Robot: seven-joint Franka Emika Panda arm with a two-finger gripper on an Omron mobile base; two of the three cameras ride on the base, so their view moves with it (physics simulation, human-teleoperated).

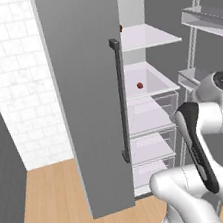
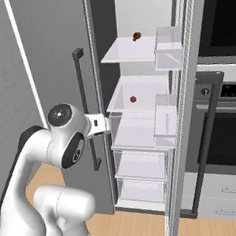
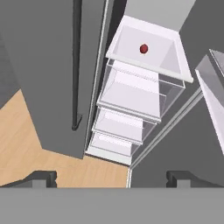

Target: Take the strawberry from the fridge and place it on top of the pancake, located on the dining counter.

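Reaching for the strawberry [image 3: 143, 49] is the step in hand, and the pincer [image 3: 111, 178] has its tips spread wide apart with nothing between them, well short of the fridge [image 1: 93, 111]. The berry lies alone on the middle white shelf [image 3: 131, 41], roughly at the shelf's centre and well back from its front lip; it shows as a small red dot in the left base view [image 1: 140, 85] and the right base view [image 2: 133, 99]. A darker, brownish item [image 2: 136, 36] sits on the shelf above, and should probably be left alone. The right-hand door [image 2: 191, 99] stands open, its bins [image 2: 166, 117] jutting close beside the shelf, so the hand likely needs to go in straight and level, between that door and the closed left door. Since the fruit is tiny and round, I would centre the tips either side of it, low to the shelf, and close gently to avoid rolling it away.
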